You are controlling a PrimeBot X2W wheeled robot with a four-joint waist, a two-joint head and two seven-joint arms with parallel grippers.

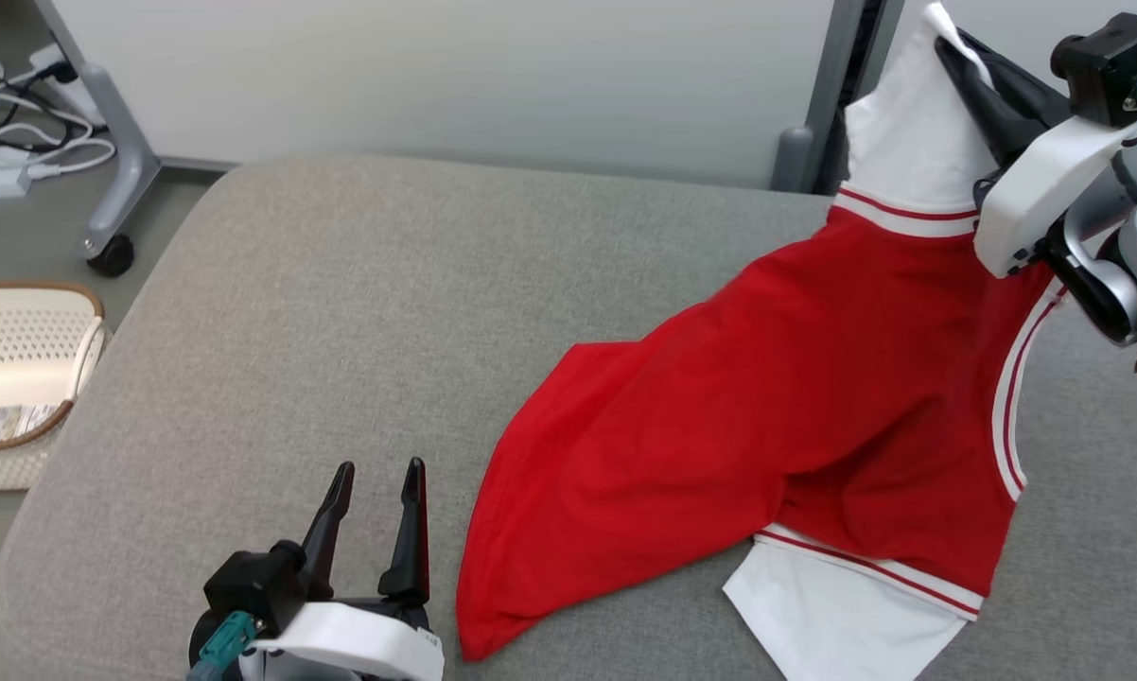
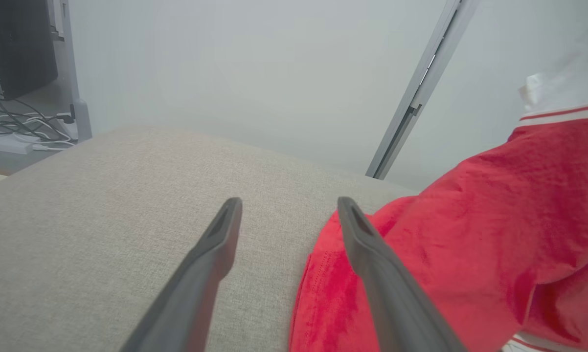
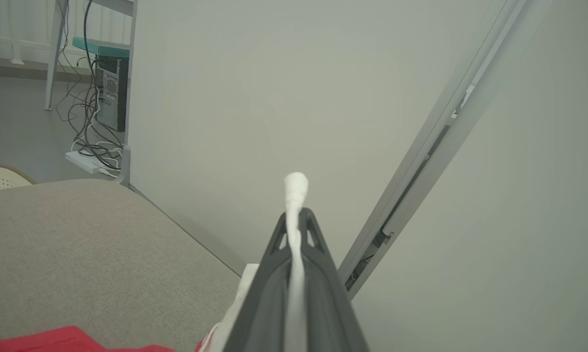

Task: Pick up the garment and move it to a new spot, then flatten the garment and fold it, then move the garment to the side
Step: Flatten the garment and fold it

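We saw the right end effector point(image 1: 947, 47) pressed together on the far white sleeve point(image 1: 909, 132) of the red shirt point(image 1: 767, 397). It held that corner up at the far right, so the cloth sloped down to the grey cushion point(image 1: 341, 312). The rest of the shirt and its near sleeve point(image 1: 833, 615) lay on the cushion at the near right, with the hem trailing toward the near middle. We judged that the single high pinch let the shirt's own weight pull out creases before it was carried or spread.

The left end effector point(image 1: 379, 468) was spread and empty, low at the near left and just beside the hem. We thought it well placed to catch that edge. Open cushion stretched to the left and far left, likely room for laying the shirt flat. The cushion's left edge fell away toward a basket point(image 1: 20, 369) on the floor, and a grey post point(image 1: 829, 85) stood close behind the raised sleeve. We reckoned any swing should stay inward.
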